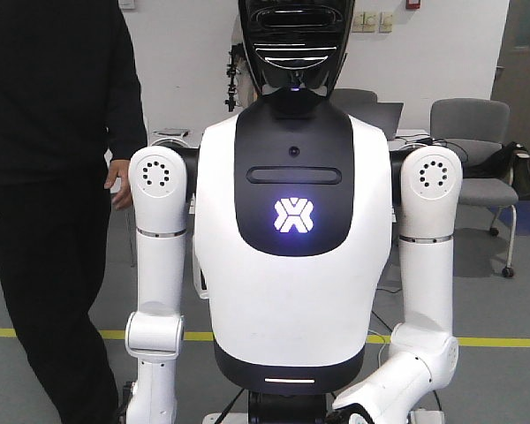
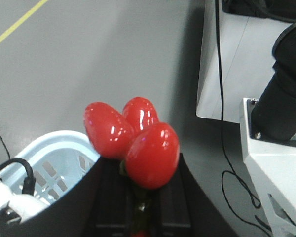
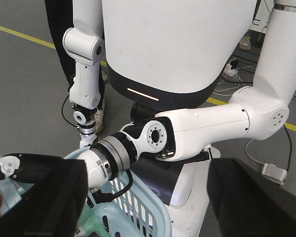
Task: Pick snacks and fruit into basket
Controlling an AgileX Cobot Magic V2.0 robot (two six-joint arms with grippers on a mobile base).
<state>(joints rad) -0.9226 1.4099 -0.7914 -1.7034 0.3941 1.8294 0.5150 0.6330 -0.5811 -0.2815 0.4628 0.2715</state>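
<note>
In the left wrist view my left gripper [image 2: 140, 173] is shut on the green stem of a fruit [image 2: 138, 140], a cluster of three glossy red pieces. The cluster hangs over grey floor, just right of the light blue basket [image 2: 56, 165]. My right gripper [image 3: 145, 197] stands open with its black fingers [image 3: 39, 197] wide apart above the basket's rim [image 3: 148, 210]. Nothing is between them. A mint-green snack pouch [image 3: 91, 217] lies inside the basket, mostly hidden. A white robot arm [image 3: 187, 131] reaches across the basket.
A white humanoid torso [image 1: 291, 221] fills the front view, with a person in black [image 1: 44, 177] beside it. Grey chairs [image 1: 468, 132] stand behind. A white box base [image 2: 222, 64] and loose cables [image 2: 227, 163] lie on the floor. A yellow floor line [image 3: 19, 32] runs past.
</note>
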